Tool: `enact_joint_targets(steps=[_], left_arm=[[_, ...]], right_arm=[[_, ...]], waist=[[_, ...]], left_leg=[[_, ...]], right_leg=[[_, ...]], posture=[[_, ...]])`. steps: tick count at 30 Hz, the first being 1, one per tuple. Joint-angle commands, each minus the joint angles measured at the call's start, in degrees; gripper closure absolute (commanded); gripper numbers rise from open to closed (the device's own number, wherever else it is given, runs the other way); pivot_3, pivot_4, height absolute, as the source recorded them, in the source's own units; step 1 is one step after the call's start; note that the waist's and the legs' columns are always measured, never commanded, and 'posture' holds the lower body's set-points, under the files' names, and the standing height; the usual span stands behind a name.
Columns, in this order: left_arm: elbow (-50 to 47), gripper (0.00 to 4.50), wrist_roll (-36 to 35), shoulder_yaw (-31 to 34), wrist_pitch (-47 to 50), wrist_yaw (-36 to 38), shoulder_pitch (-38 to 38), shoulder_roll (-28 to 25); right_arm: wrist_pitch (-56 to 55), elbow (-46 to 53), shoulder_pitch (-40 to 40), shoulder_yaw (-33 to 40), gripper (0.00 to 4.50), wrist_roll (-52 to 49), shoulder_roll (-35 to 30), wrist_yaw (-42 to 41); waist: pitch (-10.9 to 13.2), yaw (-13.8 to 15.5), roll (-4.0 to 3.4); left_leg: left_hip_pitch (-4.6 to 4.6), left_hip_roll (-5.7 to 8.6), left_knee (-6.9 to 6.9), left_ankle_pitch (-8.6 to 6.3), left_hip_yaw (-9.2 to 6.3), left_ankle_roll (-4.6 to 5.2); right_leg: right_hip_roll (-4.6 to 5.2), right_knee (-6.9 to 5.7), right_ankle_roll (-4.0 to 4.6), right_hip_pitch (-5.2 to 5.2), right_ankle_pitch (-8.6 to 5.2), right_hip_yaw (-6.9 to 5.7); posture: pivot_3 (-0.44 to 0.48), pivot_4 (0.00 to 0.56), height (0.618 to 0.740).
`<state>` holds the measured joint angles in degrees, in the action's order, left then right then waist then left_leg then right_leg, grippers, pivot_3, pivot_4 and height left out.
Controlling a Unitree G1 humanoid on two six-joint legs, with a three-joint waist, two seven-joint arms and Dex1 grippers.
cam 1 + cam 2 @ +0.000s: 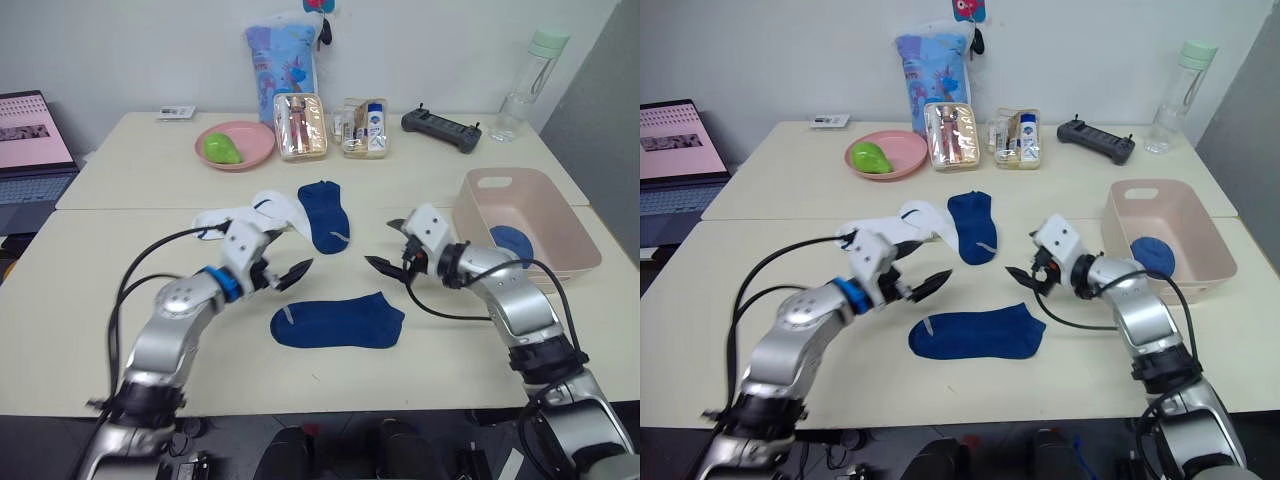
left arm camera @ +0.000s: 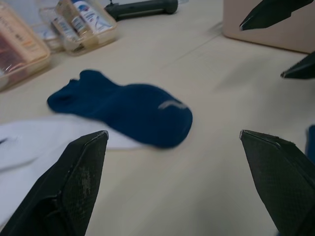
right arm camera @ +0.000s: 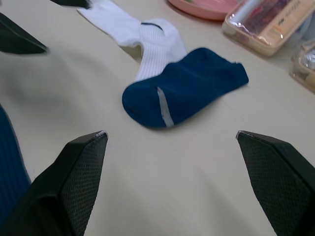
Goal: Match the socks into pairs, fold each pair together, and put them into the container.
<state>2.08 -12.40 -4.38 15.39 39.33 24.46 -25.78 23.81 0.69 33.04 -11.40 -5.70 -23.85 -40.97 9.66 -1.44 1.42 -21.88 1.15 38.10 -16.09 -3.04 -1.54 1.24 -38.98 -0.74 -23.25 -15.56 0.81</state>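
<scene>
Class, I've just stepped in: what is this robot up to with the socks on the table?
It is sorting socks into a pink container, where a folded dark blue bundle already lies. Both the left gripper and right gripper hang open and empty above the table. One blue sock lies flat nearest the robot; another blue sock partly overlaps the white socks farther back.

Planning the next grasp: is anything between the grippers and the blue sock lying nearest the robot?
Nothing visible. The near blue sock lies flat on bare table, with the open left gripper and open right gripper hanging just beyond it.
</scene>
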Motion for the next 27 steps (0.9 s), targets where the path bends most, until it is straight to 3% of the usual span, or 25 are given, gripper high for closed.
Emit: enact_joint_targets(steps=[1, 6, 7, 10, 13, 17, 22, 27], left_arm=[[7.3, 0.03, 2.8, -2.4, -4.0, 0.8, 4.2, 2.2], [26.6, 0.03, 8.5, -5.0, -9.7, -2.7, 15.3, 7.6], [27.8, 0.03, 8.5, -4.3, -11.2, -1.7, 15.0, 6.6], [34.7, 0.6, 11.0, -5.3, -14.8, -0.9, 18.3, 6.7], [37.0, 1.5, 12.1, -5.5, -16.3, 0.7, 19.4, 6.5], [36.4, 2.8, 11.9, -4.3, -16.6, 2.5, 18.8, 4.9], [24.9, 4.42, 8.2, -2.2, -14.6, 6.8, 15.1, 2.7], [16.6, 4.47, 7.1, -2.4, -12.2, 9.7, 11.9, 0.7]], right_arm=[[1.7, 4.5, 0.3, 1.4, 0.0, -0.3, 1.0, 2.3], [3.6, 10.6, -4.3, 2.2, 0.0, -0.1, 0.2, 4.3], [4.9, 12.1, -4.5, 0.8, 0.0, 0.6, 1.5, 5.7], [5.8, 15.2, -7.4, 0.9, 0.0, 1.0, 1.6, 7.4], [5.8, 16.0, -9.1, 1.4, 0.0, 0.7, 1.9, 8.4], [6.1, 16.6, -9.3, 0.3, 0.0, 0.8, 3.5, 10.1], [5.5, 16.8, -9.7, -1.9, 0.0, 0.3, 5.5, 9.8], [4.5, 15.1, -9.7, -1.0, 0.0, 0.0, 4.6, 9.3]], waist=[[0.0, -0.1, 0.0], [0.0, 0.5, 0.05], [0.0, 0.5, 0.05], [0.0, -0.2, 0.05], [0.0, -0.2, 0.05], [0.0, -0.3, 0.05], [0.0, -0.3, 0.05], [0.0, -0.2, 0.05]], left_leg=[[-0.04, -0.02, 0.0, 0.0, 0.0, 0.0], [-0.12, 0.01, 0.05, 0.0, -0.06, 0.0], [-0.13, 0.04, 0.08, 0.0, -0.06, 0.0], [-0.08, 0.06, 0.06, 0.0, 0.01, 0.02], [-0.1, 0.05, 0.02, 0.0, -0.04, 0.01], [-0.07, 0.05, 0.04, 0.0, -0.03, 0.01], [-0.1, 0.03, 0.03, 0.0, -0.05, 0.0], [-0.11, 0.06, 0.05, 0.01, -0.04, 0.0]], right_leg=[[0.0, 0.01, 0.0, -0.03, 0.0, -0.01], [0.02, -0.01, 0.0, -0.07, 0.0, -0.08], [0.01, -0.02, -0.01, -0.07, 0.01, -0.09], [0.02, -0.02, -0.02, -0.07, 0.0, 0.05], [0.01, -0.01, -0.03, -0.1, 0.0, 0.0], [0.01, -0.05, -0.03, -0.1, 0.0, 0.02], [0.0, -0.03, -0.03, -0.13, 0.0, 0.02], [0.03, -0.01, -0.02, -0.11, 0.0, 0.03]], posture=[[0.0, 0.15, 0.74], [0.0, 0.15, 0.74], [0.0, 0.15, 0.74], [0.0, 0.15, 0.74], [0.0, 0.15, 0.74], [0.0, 0.15, 0.74], [0.0, 0.15, 0.74], [0.0, 0.15, 0.74]])
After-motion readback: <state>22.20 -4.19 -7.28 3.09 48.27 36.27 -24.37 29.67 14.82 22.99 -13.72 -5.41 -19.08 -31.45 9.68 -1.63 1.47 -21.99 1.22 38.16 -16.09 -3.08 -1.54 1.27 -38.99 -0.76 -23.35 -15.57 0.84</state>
